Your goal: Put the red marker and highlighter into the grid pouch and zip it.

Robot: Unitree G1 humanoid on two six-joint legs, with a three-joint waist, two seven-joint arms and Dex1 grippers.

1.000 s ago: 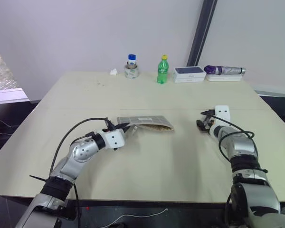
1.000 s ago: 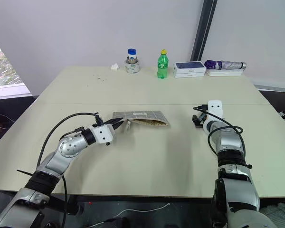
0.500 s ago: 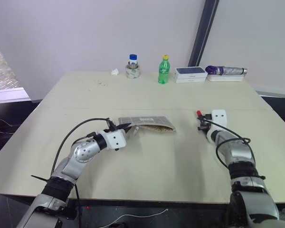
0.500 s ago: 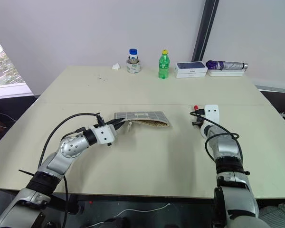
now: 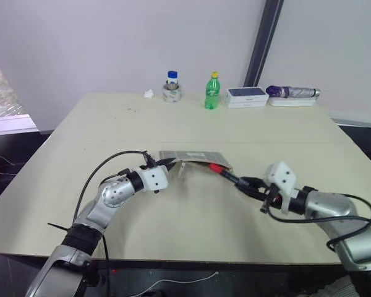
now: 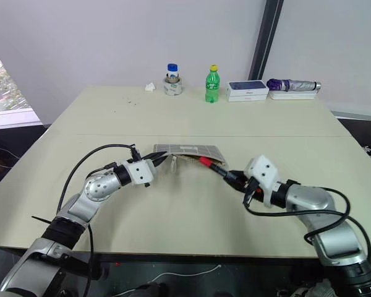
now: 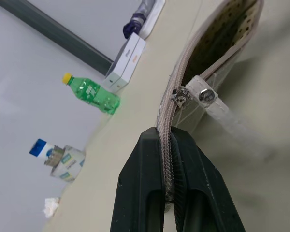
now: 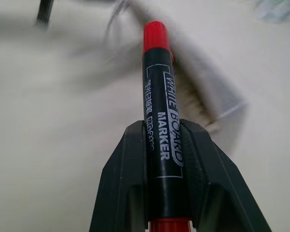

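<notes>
The pouch (image 5: 195, 159) is held up over the middle of the tabletop (image 5: 191, 120), with its zipper edge gaping open. The left claw (image 7: 168, 159) is pinching the zipper edge at the pouch's left end, its fingers together on the fabric. The right claw (image 8: 159, 154) is clamping the marker (image 8: 160, 121), which is sticking out toward the pouch; the marker's red tip is just at the pouch's open right end. A green bottle (image 5: 212, 90) is standing well behind the pouch.
</notes>
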